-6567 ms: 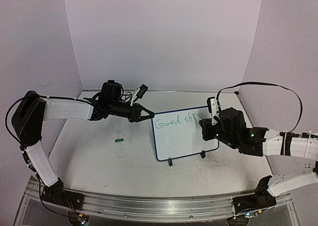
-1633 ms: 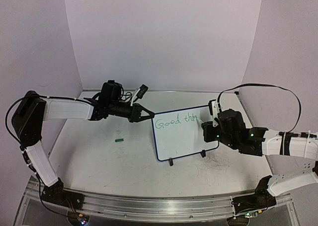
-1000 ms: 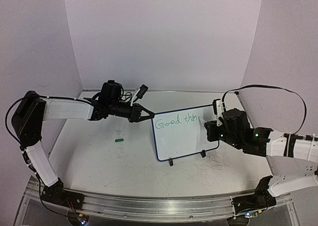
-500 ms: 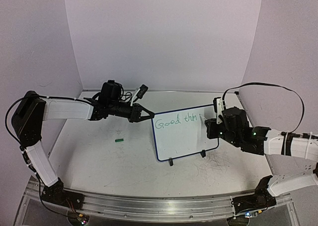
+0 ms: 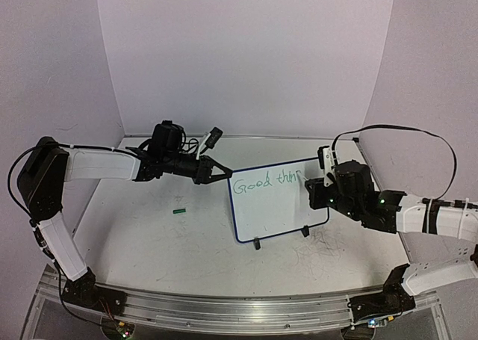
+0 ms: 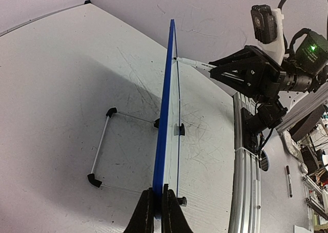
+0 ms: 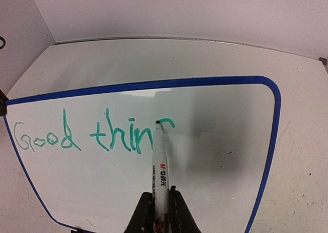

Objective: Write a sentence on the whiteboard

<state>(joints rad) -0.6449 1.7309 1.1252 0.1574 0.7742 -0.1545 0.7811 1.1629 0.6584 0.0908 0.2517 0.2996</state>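
Observation:
The whiteboard (image 5: 280, 213), white with a dark-blue frame, stands tilted on two black clip feet. My left gripper (image 6: 158, 205) is shut on its blue edge (image 6: 165, 120), at the board's upper left corner (image 5: 226, 172) in the top view. My right gripper (image 7: 159, 212) is shut on a white marker (image 7: 160, 166). The marker's tip touches the board at the start of a short green curve. The sentence (image 7: 95, 135) reads "Good thin" plus that curve, in green. The writing also shows in the top view (image 5: 265, 181). The right gripper (image 5: 310, 187) is at the board's upper right.
A small green marker cap (image 5: 178, 211) lies on the table left of the board. The board's wire stand (image 6: 102, 153) rests behind it. Purple walls close in the back and sides. The aluminium base rail (image 5: 224, 310) runs along the near edge.
The writing has grown from "Good th" to "Good thin" plus a new curve. My right gripper with the marker has moved rightward along the line. The left arm has not moved.

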